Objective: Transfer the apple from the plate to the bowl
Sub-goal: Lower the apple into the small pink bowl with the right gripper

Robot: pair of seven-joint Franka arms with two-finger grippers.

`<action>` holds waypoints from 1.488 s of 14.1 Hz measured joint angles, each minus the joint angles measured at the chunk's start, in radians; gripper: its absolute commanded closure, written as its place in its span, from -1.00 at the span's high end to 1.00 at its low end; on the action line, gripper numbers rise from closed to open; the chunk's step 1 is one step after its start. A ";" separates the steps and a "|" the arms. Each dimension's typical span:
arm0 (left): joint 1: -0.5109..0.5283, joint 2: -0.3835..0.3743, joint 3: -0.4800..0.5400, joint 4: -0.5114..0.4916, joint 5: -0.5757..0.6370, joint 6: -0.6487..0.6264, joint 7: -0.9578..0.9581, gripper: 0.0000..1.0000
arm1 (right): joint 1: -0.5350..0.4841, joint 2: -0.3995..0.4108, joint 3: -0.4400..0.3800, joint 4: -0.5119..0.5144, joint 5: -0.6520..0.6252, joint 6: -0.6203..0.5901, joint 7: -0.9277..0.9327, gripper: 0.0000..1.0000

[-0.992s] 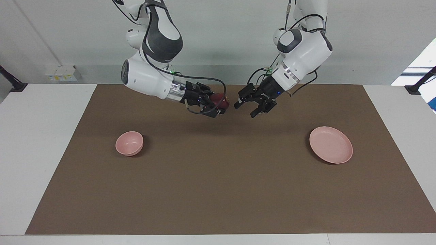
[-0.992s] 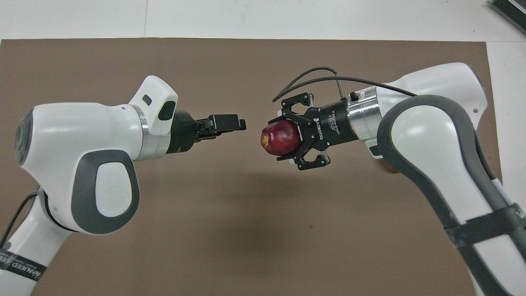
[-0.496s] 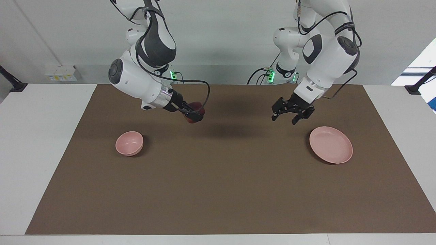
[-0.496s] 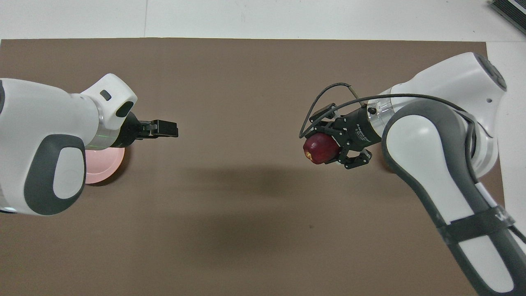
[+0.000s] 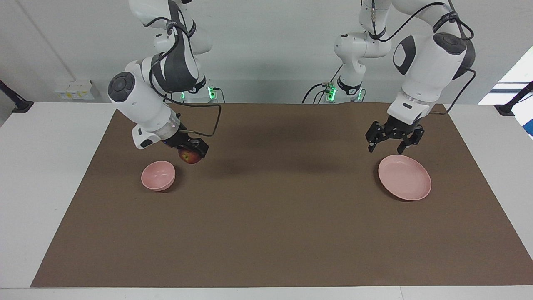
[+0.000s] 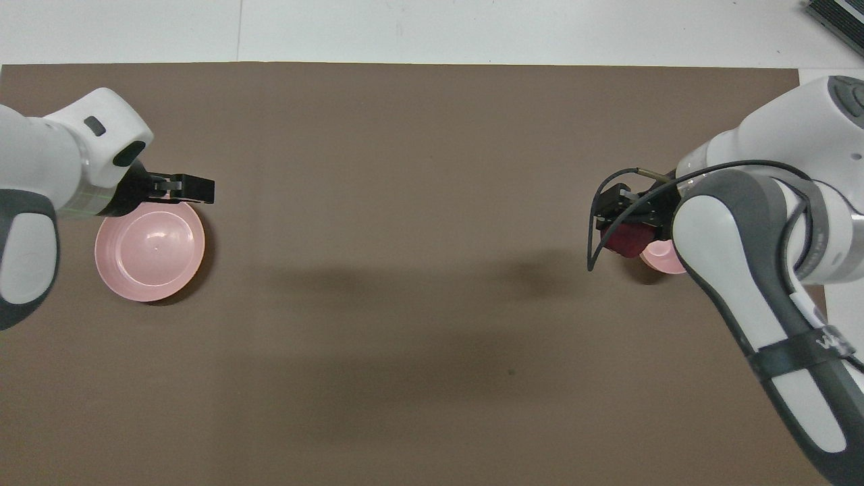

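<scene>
The dark red apple (image 5: pixel 189 157) (image 6: pixel 622 240) hangs in my right gripper (image 5: pixel 193 153) (image 6: pixel 619 236), which is shut on it. It is over the brown mat, just beside the rim of the small pink bowl (image 5: pixel 158 175) and a little above it. In the overhead view the right arm hides most of the bowl (image 6: pixel 665 258). The flat pink plate (image 5: pixel 404 177) (image 6: pixel 150 251) lies at the left arm's end of the table with nothing on it. My left gripper (image 5: pixel 386 148) (image 6: pixel 198 190) hangs open over the mat at the plate's edge.
A brown mat (image 5: pixel 275 216) covers most of the white table (image 5: pixel 46 166). Only the bowl and the plate rest on the mat. The arms' bases and cables (image 5: pixel 333 89) stand at the robots' edge of the table.
My right gripper has carried the apple from over the table's middle down to beside the bowl. My left gripper has drawn back, open, from the middle to the plate's edge.
</scene>
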 measured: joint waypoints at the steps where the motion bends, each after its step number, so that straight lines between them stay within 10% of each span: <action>1: -0.002 -0.001 0.022 0.043 0.003 -0.056 0.030 1.00 | -0.014 0.001 0.000 -0.010 -0.043 0.030 -0.076 -1.00; 10: -0.005 -0.078 0.081 0.261 0.036 -0.486 0.086 1.00 | -0.097 0.072 -0.001 -0.102 -0.135 0.238 -0.373 -1.00; 21: 0.058 -0.090 0.103 0.260 0.037 -0.516 0.202 1.00 | -0.128 0.099 -0.001 -0.158 -0.135 0.284 -0.446 -1.00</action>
